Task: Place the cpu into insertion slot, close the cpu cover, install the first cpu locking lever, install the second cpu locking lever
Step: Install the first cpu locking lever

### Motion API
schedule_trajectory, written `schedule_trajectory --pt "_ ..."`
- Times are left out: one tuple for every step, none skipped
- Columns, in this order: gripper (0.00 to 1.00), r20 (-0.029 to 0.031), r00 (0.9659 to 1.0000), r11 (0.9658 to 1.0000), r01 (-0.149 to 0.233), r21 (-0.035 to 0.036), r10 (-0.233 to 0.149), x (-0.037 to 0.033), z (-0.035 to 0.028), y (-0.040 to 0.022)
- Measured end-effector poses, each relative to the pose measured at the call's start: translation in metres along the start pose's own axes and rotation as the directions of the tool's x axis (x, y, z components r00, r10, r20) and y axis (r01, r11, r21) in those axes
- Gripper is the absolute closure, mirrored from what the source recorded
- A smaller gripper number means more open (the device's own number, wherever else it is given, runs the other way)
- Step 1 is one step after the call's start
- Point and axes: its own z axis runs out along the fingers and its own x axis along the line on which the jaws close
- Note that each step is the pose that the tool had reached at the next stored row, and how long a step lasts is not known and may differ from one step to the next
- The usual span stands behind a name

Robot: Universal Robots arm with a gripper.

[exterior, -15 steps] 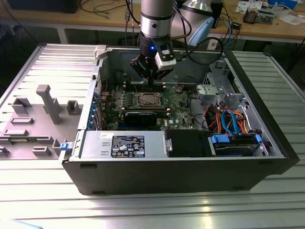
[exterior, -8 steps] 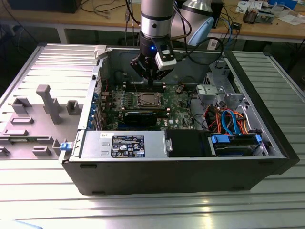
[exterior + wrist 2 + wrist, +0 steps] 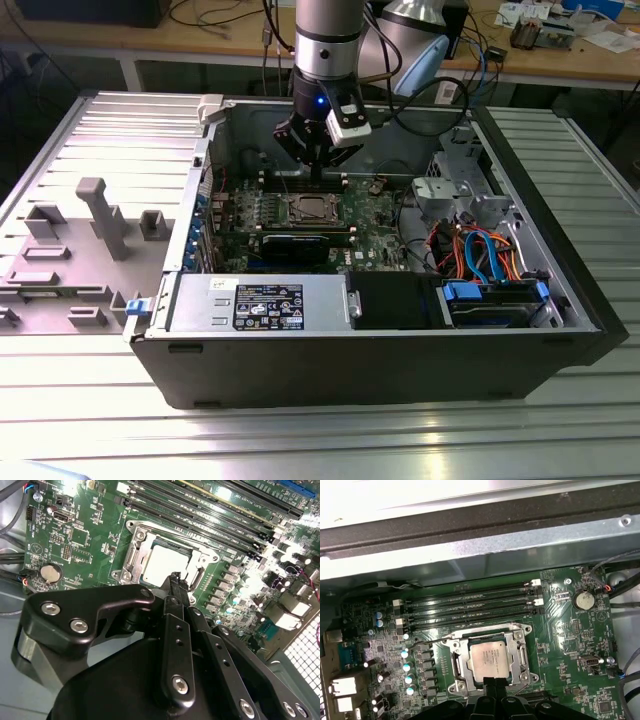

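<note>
- We count one gripper [image 3: 176, 580]. Its two fingers are pressed together with nothing between them, and the tips are close to the socket's edge. We cannot tell whether they touch it.
- One cpu [image 3: 489, 661] lies flat in the single insertion slot [image 3: 467, 662], inside the open computer case [image 3: 400, 370].
- One cpu cover [image 3: 485, 631] lies down around the chip, framing its metal top.
- Four memory slots [image 3: 470, 605] run beside the socket, and one coin battery [image 3: 583, 599] sits apart.
</note>
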Motion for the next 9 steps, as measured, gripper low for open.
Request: schedule_trajectory --pt "0.89 0.0000 1.0000 1.0000 0.001 0.0000 -0.001 0.0000 0.0000 0.0000" --pt "0.89 0.0001 1.0000 1.0000 0.003 0.0000 -0.003 0.0000 0.0001 0.0000" --pt "0.89 0.0001 1.0000 1.0000 0.004 -0.0001 -0.004 0.0000 0.0001 0.0000" --pt "0.89 0.0002 1.0000 1.0000 0.006 0.0000 -0.006 0.0000 0.0001 0.0000" --pt "0.89 0.0003 1.0000 1.0000 0.007 0.0000 -0.007 0.0000 0.0002 0.0000" --pt "0.89 0.0003 1.0000 1.0000 0.010 0.0000 -0.010 0.0000 0.0002 0.0000" --pt "0.89 0.0004 0.9999 0.9999 0.012 0.0000 -0.012 0.0000 0.0003 0.0000" --pt "0.89 0.0005 0.9999 0.9999 0.013 0.0000 -0.013 0.0000 0.0003 0.0000" --pt "0.89 0.0005 0.9999 0.9999 0.015 -0.0001 -0.015 0.0000 0.0004 0.0000"
